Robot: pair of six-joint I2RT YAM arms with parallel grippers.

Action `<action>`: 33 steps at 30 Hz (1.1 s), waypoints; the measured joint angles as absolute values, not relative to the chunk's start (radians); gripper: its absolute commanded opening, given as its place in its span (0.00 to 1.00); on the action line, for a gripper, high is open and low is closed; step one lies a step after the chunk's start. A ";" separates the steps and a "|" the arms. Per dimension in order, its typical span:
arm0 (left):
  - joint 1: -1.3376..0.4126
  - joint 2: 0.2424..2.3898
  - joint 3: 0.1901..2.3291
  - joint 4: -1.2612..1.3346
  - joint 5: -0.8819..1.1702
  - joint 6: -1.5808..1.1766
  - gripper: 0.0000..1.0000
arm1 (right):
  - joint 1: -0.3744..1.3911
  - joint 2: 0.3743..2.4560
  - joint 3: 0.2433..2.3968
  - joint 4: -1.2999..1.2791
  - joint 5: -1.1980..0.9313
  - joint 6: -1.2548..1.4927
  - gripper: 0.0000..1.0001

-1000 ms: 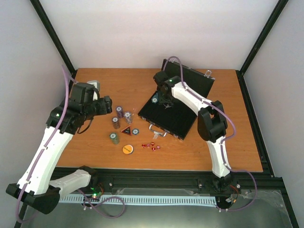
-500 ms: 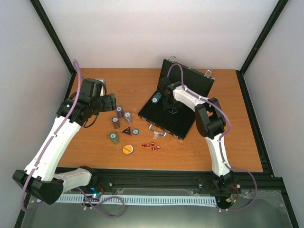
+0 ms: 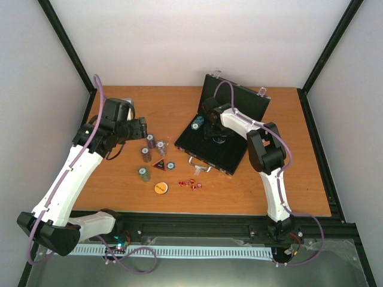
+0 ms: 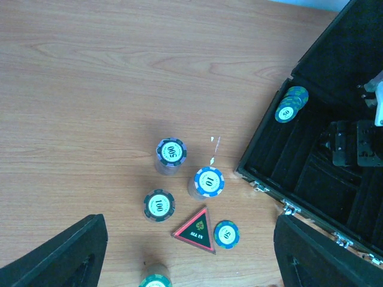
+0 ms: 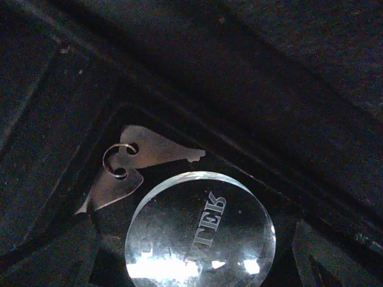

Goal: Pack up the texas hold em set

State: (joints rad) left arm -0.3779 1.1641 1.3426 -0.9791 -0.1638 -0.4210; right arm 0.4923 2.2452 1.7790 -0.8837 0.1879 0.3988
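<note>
Overhead and left wrist views are bright and evenly lit, shadows soft. The right wrist view is dim, with glare on a clear disc (image 5: 200, 239).

Left arm (image 3: 64, 179) and right arm (image 3: 273, 194) wear smooth white shells; chunky black joints (image 3: 263, 156) sit at each bend; a purple cable (image 3: 99, 88) runs along each; the left claw (image 3: 142, 128) is matte black.
</note>
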 measured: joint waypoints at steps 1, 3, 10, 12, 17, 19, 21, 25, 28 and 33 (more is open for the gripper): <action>-0.378 1.164 1.343 -0.979 -0.164 -0.421 0.79 | 0.492 2.245 1.778 -0.876 0.184 0.400 1.00; -0.378 1.164 1.343 -0.979 -0.163 -0.421 0.79 | 0.491 2.234 1.778 -0.871 0.184 0.407 1.00; -0.378 1.163 1.343 -0.979 -0.160 -0.418 0.83 | 0.482 2.198 1.759 -0.878 0.184 0.388 1.00; -0.378 1.160 1.343 -0.979 -0.157 -0.415 0.83 | 0.485 2.180 1.750 -0.886 0.181 0.385 1.00; -0.378 1.157 1.344 -0.980 -0.147 -0.414 0.86 | 0.516 2.098 1.748 -0.907 0.175 0.383 1.00; -0.378 1.155 1.346 -0.981 -0.144 -0.413 0.86 | 0.549 2.062 1.748 -0.918 0.171 0.383 1.00; -0.378 1.154 1.348 -0.982 -0.144 -0.411 0.92 | 0.597 2.031 1.748 -0.929 0.166 0.384 1.00; -0.378 1.143 1.352 -0.992 -0.143 -0.400 1.00 | 0.723 1.998 1.747 -0.947 0.136 0.386 1.00; -0.378 1.129 1.367 -1.006 -0.146 -0.398 1.00 | 0.813 1.998 1.745 -0.950 0.101 0.393 0.99; -0.378 1.082 1.400 -1.021 -0.163 -0.396 1.00 | 0.937 2.028 1.768 -0.958 0.038 0.407 0.98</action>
State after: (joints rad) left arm -0.3779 1.0821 1.4002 -1.0214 -0.1631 -0.3962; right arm 0.9367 2.0285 1.7676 -0.9581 0.0380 0.4072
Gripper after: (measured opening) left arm 0.998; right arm 0.986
